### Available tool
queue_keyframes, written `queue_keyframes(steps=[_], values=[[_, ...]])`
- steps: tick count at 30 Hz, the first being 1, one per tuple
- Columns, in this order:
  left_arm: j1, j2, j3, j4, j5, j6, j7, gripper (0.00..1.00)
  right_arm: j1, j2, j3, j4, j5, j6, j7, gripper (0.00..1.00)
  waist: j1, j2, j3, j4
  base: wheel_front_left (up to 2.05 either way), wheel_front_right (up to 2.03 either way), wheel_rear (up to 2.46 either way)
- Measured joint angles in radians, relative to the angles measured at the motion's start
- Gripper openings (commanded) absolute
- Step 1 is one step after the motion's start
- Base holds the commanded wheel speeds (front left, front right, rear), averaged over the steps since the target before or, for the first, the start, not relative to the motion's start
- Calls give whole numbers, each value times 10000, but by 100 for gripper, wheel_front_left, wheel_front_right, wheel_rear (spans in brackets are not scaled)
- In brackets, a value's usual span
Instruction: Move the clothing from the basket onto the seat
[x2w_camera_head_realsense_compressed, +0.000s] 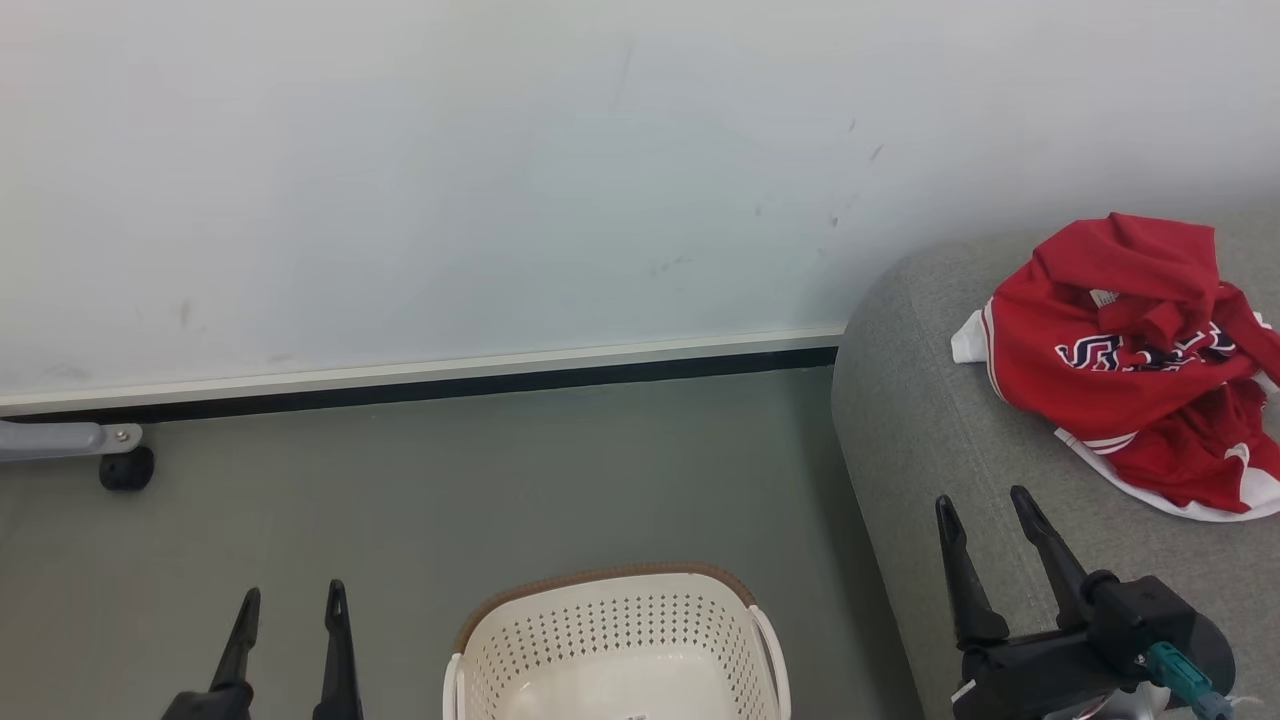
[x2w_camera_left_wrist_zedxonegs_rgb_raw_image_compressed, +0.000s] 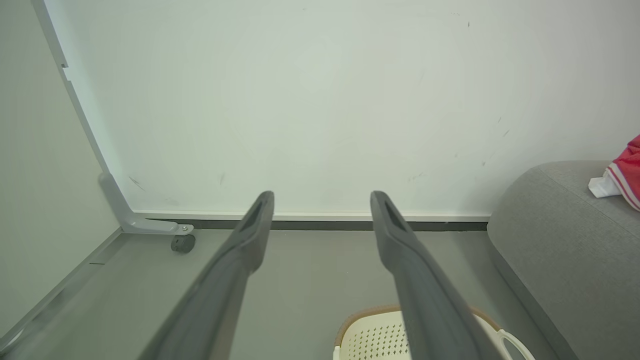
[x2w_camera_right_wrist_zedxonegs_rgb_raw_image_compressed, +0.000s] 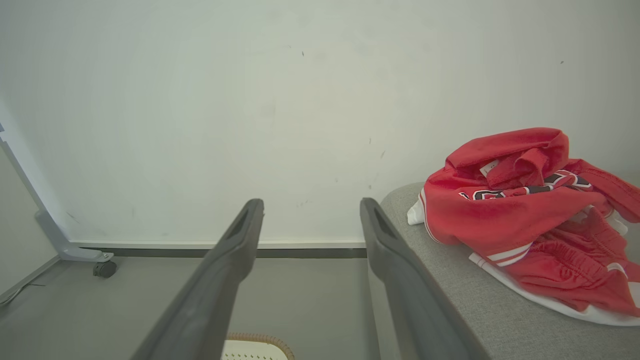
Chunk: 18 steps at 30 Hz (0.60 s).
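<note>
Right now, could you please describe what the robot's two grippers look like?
Both the left gripper and the right gripper have two long, dark grey fingers tapering to rounded tips, each with a slot-like recess near the tip. Behind the right one sits a bulky black housing with a teal connector.

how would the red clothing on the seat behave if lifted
Probably floppy: the clothing lies crumpled in loose folds on the seat, so it would drape and trail. Its tangled pieces may lift together. Thin fabric, so probably light.
</note>
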Motion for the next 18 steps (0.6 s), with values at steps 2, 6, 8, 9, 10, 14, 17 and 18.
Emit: queue_keyframes(steps=[2, 6, 8, 9, 10, 14, 17, 18], values=[[0, -2, 29, -8, 33, 0, 0, 100, 13, 15, -19, -27, -50, 0, 0, 100, 0, -1, 1, -1, 0, 0, 0], [1, -6, 77, -35, 84, 0, 0, 100, 65, 65, -65, -77, -90, -2, 0, 100, 0, 0, 6, 3, 0, 0, 0], [3, -21, 115, -40, 90, 0, 0, 100, 90, 75, -94, -105, -92, -2, 0, 100, 0, 0, 9, 9, 0, 0, 0], [8, -29, 130, -40, 90, 0, 0, 0, 110, 79, -115, -117, -104, -2, 0, 0, 0, 0, 11, 14, 0, 0, 0], [19, -42, 142, -17, 88, -2, 4, 0, 142, 86, -115, -92, -115, 0, 8, 0, 0, 0, 12, 19, 0, 0, 0], [176, -178, 79, 385, 77, -10, 17, 0, 453, 215, 6, 322, -113, 2, 54, 0, 0, 0, 12, 18, 0, 0, 0], [251, -242, 92, 493, -33, -27, 96, 0, 613, 301, -58, 403, -40, 15, 79, 0, 0, 0, 14, 20, 0, 0, 0], [245, -244, 107, 493, -88, -69, 107, 0, 601, 311, -121, 397, 23, 33, 142, 0, 0, 0, 17, 23, 0, 0, 0]])
